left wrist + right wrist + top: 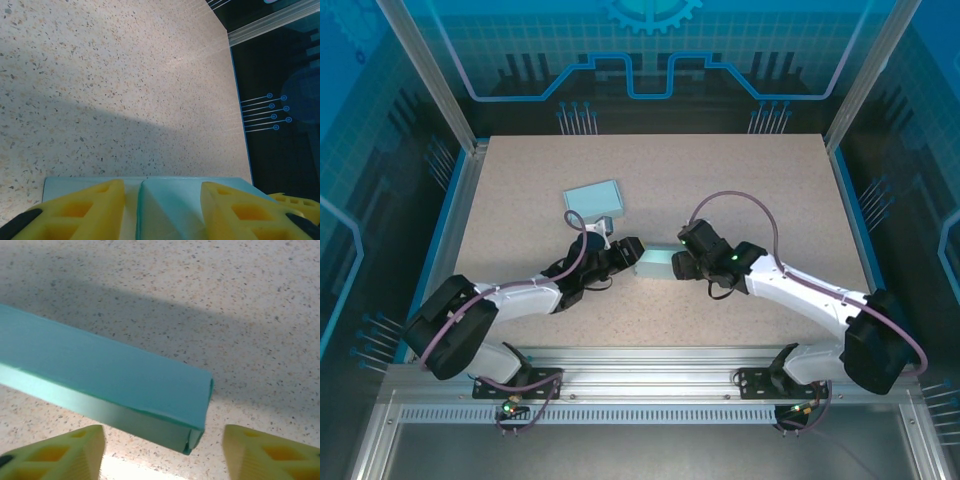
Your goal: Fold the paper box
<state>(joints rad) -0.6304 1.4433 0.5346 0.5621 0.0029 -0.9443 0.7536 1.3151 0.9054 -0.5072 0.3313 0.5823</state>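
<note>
- Looking from above, you have the paper box (655,265) lying on the surface (760,180) near its middle. The left gripper (630,252) is at one end of the box and the right gripper (678,263) at the other.
- Your right wrist camera shows the box as a long teal tube lying flat. Its near end shows a narrow seam, and the far end is cut off by the edge of the picture. The walls are closed, so the inside is hidden from you.
- The right jaws stand wide apart, one on each side of that near end. Neither touches the box, and they hold nothing.
- The left jaws stand part way apart with the box between and beneath them, and a fold ridge runs up the gap. The picture's edge cuts them off, so you cannot tell whether they press on the card.
- From above, both sets of jaws are too small and dark for you to judge.
- The overhead view adds a pale blue shallow box lying flat farther back on the surface, apart from the one between the grippers.
</note>
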